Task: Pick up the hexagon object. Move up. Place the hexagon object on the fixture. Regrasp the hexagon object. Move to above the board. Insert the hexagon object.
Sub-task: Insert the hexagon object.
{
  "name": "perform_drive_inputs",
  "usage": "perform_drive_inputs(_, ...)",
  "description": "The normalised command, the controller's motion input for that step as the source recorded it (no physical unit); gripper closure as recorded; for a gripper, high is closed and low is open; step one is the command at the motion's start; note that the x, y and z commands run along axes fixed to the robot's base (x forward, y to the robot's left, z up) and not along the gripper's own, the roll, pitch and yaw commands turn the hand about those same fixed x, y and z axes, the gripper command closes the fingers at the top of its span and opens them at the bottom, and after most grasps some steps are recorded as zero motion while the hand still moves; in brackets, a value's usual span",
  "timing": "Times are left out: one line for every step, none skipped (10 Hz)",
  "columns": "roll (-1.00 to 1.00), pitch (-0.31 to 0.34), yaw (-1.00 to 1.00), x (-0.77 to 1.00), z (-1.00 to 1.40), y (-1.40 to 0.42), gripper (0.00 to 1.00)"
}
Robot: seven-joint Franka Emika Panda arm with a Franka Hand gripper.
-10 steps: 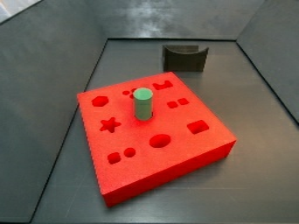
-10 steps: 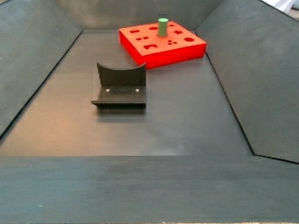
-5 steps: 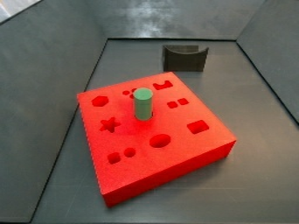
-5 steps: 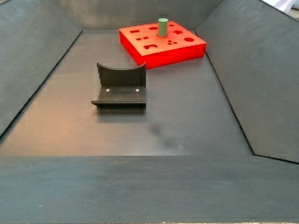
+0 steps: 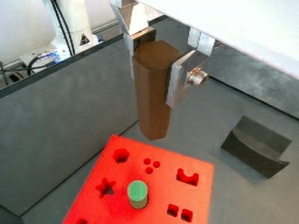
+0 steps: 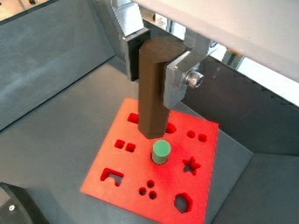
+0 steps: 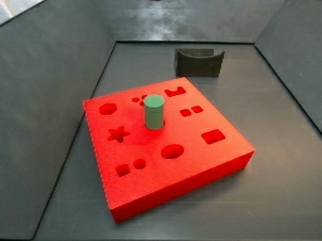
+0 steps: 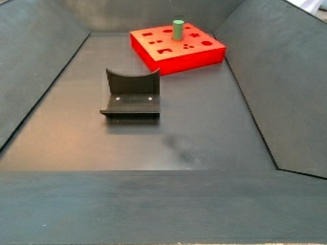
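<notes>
1. the gripper [image 5: 156, 48] is up high above the board [image 5: 111, 194]. only the wrist views catch it, it's not in either side view.
2. its fingers [image 6: 177, 77] are clamped on the hexagon object [image 6: 152, 87], a long dark brown bar hanging straight down, top end between the silver plates.
3. the bar's lower end looks well clear of the red slab, hard to say exactly over which cutout.
4. a green peg [image 7: 152, 111] stands upright in the board [image 7: 164, 141].
5. the fixture [image 8: 130, 94] sits on the dark surface [image 8: 179, 144], apart from the board, nothing on it.
</notes>
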Motion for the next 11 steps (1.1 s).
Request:
perform_drive_inputs(-0.02, -0.113, -0.16, -0.64, -0.51, 0.00, 1.00)
perform_drive_inputs(-0.11, -0.081, -0.29, -0.89, -1.00, 0.27, 1.00)
perform_drive_inputs(-0.12, -0.069, -0.52, -0.79, -0.97, 0.27, 1.00)
perform_drive_inputs(-0.11, -0.079, -0.58, -0.72, -0.96, 0.20, 1.00)
perform_drive_inputs(-0.18, -0.139, -0.42, -0.51, -0.79, 0.17, 1.00)
perform_drive_inputs(-0.24, -0.136, -0.17, -0.31, -0.71, 0.22, 1.00)
perform_drive_inputs(-0.24, -0.123, 0.00, -0.23, -0.70, 0.22, 1.00)
perform_drive_inputs(-0.24, -0.127, -0.01, -0.27, -0.69, 0.11, 1.00)
perform_drive_inputs(-0.24, -0.100, 0.00, -0.14, -0.67, 0.05, 1.00)
perform_drive_inputs(-0.20, -0.030, 0.34, 0.00, -0.71, 0.00, 1.00)
perform_drive_inputs(-0.14, -0.019, 0.50, -0.03, -0.79, -0.01, 1.00)
